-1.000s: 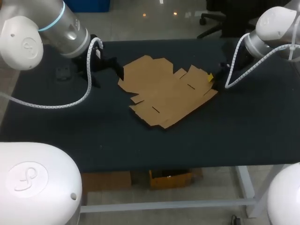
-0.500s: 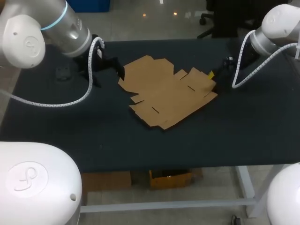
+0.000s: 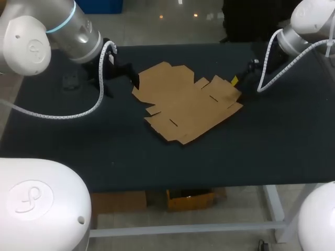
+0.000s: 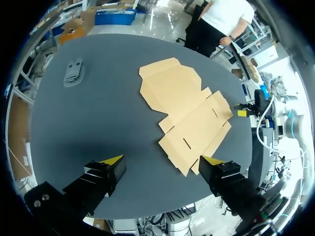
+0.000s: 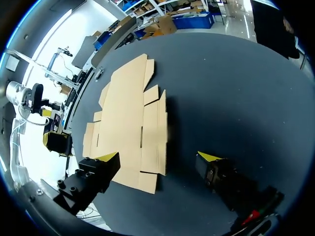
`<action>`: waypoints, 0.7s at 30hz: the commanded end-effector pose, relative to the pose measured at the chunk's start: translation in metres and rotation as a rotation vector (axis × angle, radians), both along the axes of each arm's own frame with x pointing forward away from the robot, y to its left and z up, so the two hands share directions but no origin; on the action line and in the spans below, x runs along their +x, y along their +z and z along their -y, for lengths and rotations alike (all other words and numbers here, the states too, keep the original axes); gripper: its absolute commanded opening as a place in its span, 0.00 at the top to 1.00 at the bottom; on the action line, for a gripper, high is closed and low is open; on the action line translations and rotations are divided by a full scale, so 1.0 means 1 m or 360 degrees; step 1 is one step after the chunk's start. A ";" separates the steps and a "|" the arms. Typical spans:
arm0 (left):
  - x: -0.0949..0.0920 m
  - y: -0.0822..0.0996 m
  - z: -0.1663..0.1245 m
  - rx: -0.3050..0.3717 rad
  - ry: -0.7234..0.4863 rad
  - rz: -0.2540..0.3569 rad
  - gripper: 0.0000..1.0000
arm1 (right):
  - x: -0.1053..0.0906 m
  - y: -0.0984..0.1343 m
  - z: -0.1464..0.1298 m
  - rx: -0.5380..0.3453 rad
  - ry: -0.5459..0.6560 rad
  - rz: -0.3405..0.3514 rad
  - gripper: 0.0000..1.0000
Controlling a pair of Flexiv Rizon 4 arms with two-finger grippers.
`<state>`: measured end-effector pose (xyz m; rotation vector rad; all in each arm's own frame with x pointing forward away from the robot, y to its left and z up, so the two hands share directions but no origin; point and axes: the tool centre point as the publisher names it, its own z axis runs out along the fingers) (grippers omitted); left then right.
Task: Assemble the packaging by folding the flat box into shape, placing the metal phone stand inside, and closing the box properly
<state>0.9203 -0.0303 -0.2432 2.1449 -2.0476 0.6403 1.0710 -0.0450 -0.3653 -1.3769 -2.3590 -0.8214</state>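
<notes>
1. flat box (image 3: 186, 102) lies unfolded mid-table; metal phone stand (image 4: 74, 72) well apart, by left arm
2. left gripper (image 4: 161, 160), right gripper (image 5: 157, 156) both spread wide, empty
3. folding looks not yet begun; next move probably needs a flap edge gripped

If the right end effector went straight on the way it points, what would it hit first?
Probably the near flaps of the flat cardboard box, which lies right ahead of the right end effector; depth is unclear.

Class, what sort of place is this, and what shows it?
Probably a robotics lab workbench: a white left arm and right arm flank a black table holding a flat brown cardboard box.
</notes>
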 end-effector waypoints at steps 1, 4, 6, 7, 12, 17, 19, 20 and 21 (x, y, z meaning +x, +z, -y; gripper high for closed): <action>-0.001 -0.001 0.007 0.0002 0.0016 -0.0032 0.00 | 0.008 0.002 -0.005 -0.0024 0.0039 -0.0043 0.00; -0.003 -0.002 0.007 -0.0008 0.0048 -0.0063 0.00 | 0.009 0.000 -0.009 -0.0069 0.0082 -0.0094 0.00; -0.004 -0.003 0.006 -0.0021 0.0065 -0.0080 0.00 | 0.011 -0.002 -0.011 -0.0116 0.0115 -0.0113 0.00; -0.005 -0.004 0.005 -0.0021 0.0067 -0.0079 0.00 | 0.011 -0.002 -0.012 -0.0127 0.0125 -0.0128 0.00; -0.012 -0.006 0.007 -0.0022 0.0065 -0.0079 0.00 | 0.017 -0.009 -0.011 -0.0173 0.0162 -0.0189 0.00; -0.017 -0.005 0.008 -0.0020 0.0073 -0.0069 0.00 | 0.019 -0.018 -0.015 -0.0200 0.0187 -0.0246 0.00; -0.019 -0.006 0.009 -0.0019 0.0073 -0.0066 0.00 | 0.021 -0.024 -0.016 -0.0214 0.0190 -0.0280 0.00; -0.019 -0.006 0.010 -0.0017 0.0071 -0.0064 0.00 | 0.022 -0.026 -0.016 -0.0219 0.0186 -0.0289 0.04; -0.020 -0.006 0.010 -0.0016 0.0070 -0.0063 0.00 | 0.024 -0.028 -0.016 -0.0217 0.0186 -0.0305 0.07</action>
